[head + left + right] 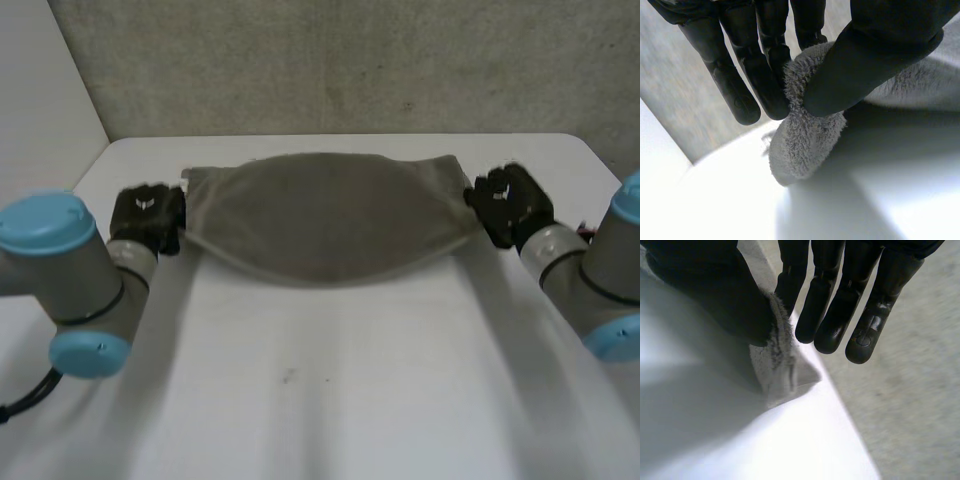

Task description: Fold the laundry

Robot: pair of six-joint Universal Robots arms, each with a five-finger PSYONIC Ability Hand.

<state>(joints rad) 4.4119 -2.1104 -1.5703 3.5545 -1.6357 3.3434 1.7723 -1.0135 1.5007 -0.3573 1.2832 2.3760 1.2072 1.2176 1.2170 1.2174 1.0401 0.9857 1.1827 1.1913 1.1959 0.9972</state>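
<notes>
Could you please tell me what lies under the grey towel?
The white table lies beneath the towel, which the left hand and right hand pinch at its corners; the stretch of tabletop it covers is hidden.

Looks like a robotics lab or test cell to me, not anybody's home. There's a plain white worktop [330, 400] with rounded corners sitting in front of a bare grey wall [350, 60]. Could be concrete or some rough board, hard to say from here. A flat white panel [40, 90] closes off one side. The robot's left arm [70, 270] and right arm [600, 290], grey joints with light-blue caps, sit right at it. The grey terry towel [330, 215] is the one laundry-room touch.
</notes>
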